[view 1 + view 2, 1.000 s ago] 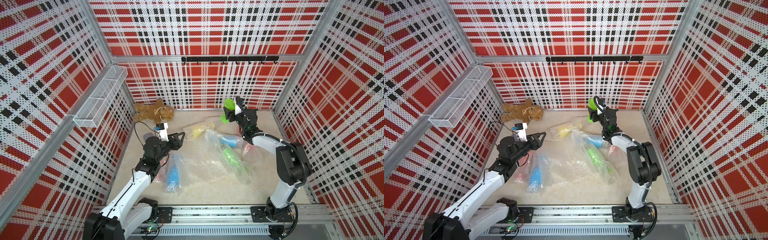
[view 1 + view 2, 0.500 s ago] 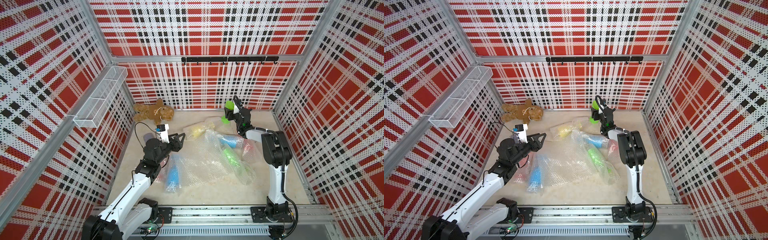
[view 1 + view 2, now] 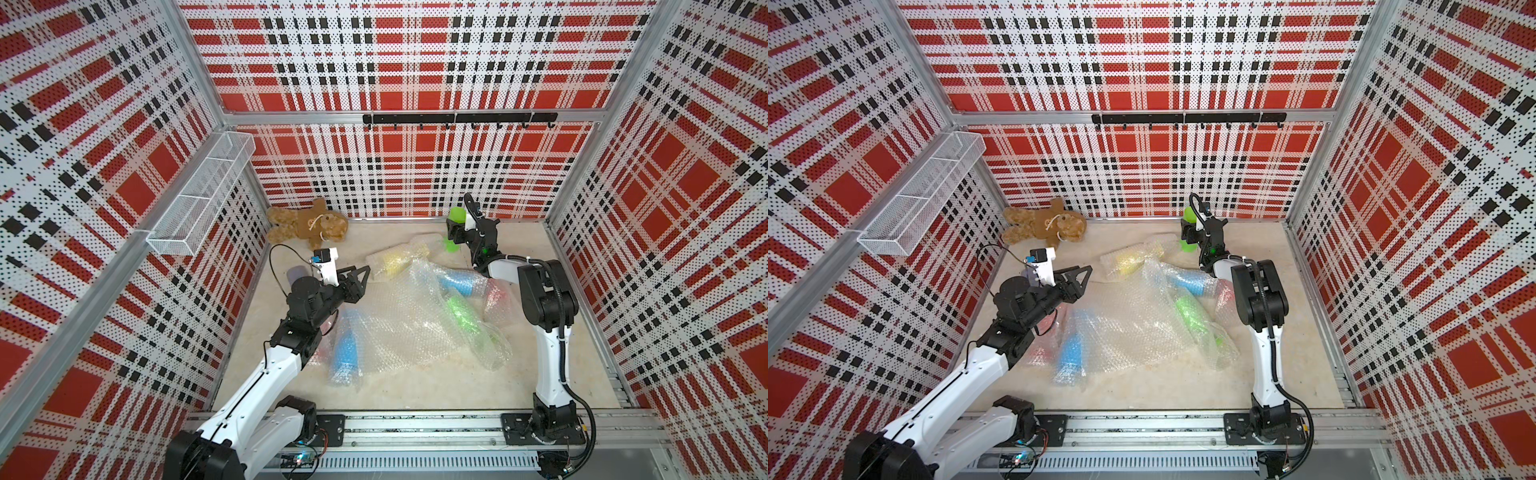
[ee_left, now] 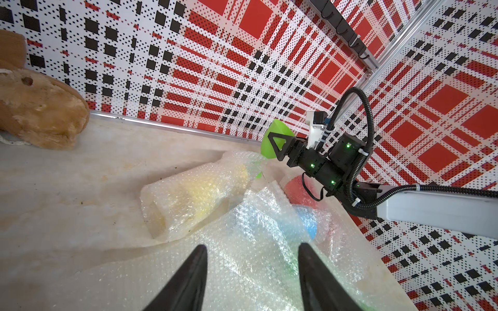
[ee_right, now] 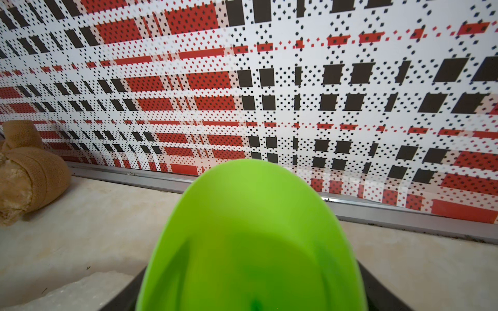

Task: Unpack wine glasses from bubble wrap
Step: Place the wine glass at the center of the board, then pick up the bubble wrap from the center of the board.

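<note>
Near: blue plastic goblet rolled in wrap (image 3: 344, 353) beside left arm, seen in both top views only. Left gripper (image 4: 252, 245) above loose clear dimpled bubble wrap sheet (image 3: 399, 324), fingers apart, empty. Middle: wrapped green goblet (image 3: 461, 313) and wrapped yellow goblet (image 4: 199, 188) crowd floor between arms. Far: bare green stemmed goblet (image 5: 256, 229), bowl up, near back wall. Right gripper (image 3: 454, 233) fingers flank bowl; clamped or loose, cannot tell. Brown teddy bear (image 3: 307, 226) in far corner.

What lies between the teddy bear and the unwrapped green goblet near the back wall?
Bare tabletop separates teddy bear and green goblet, clearest in the right wrist view.
</note>
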Controlling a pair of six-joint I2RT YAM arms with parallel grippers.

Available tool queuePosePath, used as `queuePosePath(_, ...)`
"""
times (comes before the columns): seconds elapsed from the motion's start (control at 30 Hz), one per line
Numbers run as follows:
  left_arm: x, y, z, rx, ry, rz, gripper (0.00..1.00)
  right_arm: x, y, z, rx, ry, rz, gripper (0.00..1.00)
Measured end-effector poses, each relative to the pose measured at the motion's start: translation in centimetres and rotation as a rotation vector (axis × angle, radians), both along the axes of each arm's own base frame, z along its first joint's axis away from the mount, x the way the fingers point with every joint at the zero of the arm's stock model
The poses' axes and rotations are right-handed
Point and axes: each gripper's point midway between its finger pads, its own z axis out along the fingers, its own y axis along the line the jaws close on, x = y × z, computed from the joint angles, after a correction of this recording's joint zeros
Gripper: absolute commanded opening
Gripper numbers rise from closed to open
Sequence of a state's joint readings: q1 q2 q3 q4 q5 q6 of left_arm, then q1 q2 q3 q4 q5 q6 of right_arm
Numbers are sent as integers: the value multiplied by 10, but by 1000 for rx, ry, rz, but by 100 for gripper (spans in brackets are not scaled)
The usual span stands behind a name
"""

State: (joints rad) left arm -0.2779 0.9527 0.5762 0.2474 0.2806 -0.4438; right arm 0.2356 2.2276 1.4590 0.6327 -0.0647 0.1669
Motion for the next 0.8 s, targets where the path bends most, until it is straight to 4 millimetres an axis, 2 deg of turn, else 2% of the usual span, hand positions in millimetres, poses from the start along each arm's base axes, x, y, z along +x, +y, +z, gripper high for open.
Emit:
queuePosePath(0.13,0,0,0,1,0,1,56,0,0,0,-3,1,3,100)
queuePosePath(0.37,0,1,0,5,-4,9,57,-3,0,-5,-12,12,6,100)
queuePosePath(0.47,0,3,2,6,-9,15,57,-7,-1,3,-20,9,3,100)
queuePosePath(0.57,0,4,3,8,-11,24,57,-10,-4,32,-20,-23,-7,100)
queuePosePath(0.67,-1,6,4,9,-12,34,57,-18,-9,76,-10,-91,-20,100)
queuePosePath(0.8,-3,11,7,12,-17,59,58,-47,-17,133,19,-174,-28,97)
